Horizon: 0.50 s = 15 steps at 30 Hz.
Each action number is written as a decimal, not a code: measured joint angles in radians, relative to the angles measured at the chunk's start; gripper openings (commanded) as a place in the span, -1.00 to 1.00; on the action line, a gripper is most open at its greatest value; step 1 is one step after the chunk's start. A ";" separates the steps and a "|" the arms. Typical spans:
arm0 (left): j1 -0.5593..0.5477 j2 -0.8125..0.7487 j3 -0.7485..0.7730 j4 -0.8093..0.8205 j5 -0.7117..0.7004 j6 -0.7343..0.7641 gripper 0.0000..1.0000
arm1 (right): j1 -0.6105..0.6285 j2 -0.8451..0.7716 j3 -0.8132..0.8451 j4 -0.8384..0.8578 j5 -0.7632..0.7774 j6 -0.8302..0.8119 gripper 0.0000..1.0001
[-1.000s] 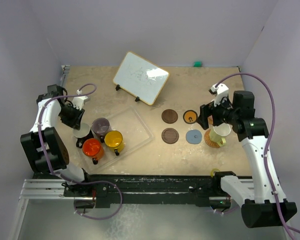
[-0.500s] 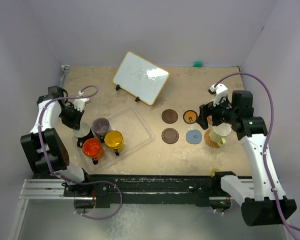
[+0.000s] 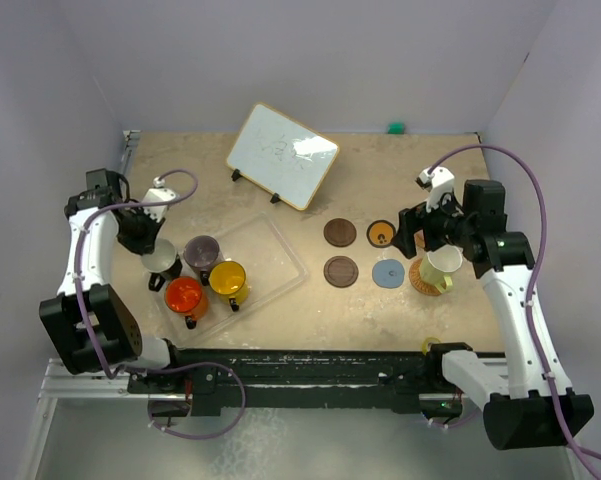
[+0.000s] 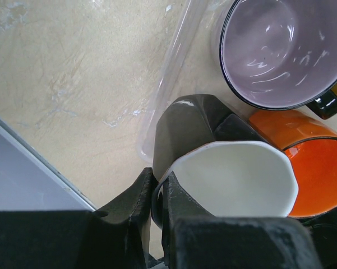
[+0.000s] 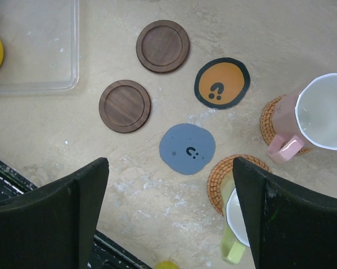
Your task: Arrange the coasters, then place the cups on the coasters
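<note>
My left gripper (image 4: 157, 193) (image 3: 146, 243) is shut on the rim of the black cup with a white inside (image 4: 235, 179) (image 3: 162, 261), at the left corner of the clear tray (image 4: 174, 73). Beside it stand the mauve-grey cup (image 4: 280, 50), the orange-red cup (image 4: 319, 168) and the yellow cup (image 3: 228, 278). My right gripper (image 5: 169, 179) (image 3: 416, 236) hangs open above two dark brown coasters (image 5: 162, 46) (image 5: 124, 105), the orange-centred coaster (image 5: 222, 82) and the blue-grey coaster (image 5: 187, 148). A white-pink cup (image 5: 319, 115) and a pale yellow-green cup (image 5: 238, 224) each stand on a tan woven coaster (image 5: 218, 176).
A small whiteboard (image 3: 282, 156) on feet stands at the back centre. A green object (image 3: 395, 127) lies by the back wall. A small yellow thing (image 5: 168, 264) lies near the front edge. Walls close in the left, back and right sides.
My left gripper has shut on the black cup's rim and risen slightly with it. The right arm has not moved.
</note>
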<state>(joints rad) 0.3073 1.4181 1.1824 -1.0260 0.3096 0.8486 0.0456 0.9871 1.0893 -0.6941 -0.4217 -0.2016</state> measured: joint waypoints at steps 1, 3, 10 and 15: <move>0.000 -0.007 0.005 -0.008 0.000 0.000 -0.94 | 0.000 0.002 0.000 0.002 -0.003 0.000 0.85; 0.000 -0.019 0.020 -0.024 0.000 -0.002 -0.94 | 0.000 0.006 0.000 0.004 -0.014 0.000 0.84; 0.000 -0.109 0.126 -0.081 -0.016 -0.037 -0.94 | 0.006 0.044 0.031 -0.001 -0.034 0.001 0.83; 0.000 -0.183 0.242 -0.110 -0.022 -0.087 -0.94 | 0.013 0.052 0.098 -0.003 -0.042 0.002 0.83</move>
<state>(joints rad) 0.3073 1.2350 1.4242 -1.1358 0.2878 0.7612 0.0589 1.0393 1.1873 -0.6971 -0.4637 -0.2001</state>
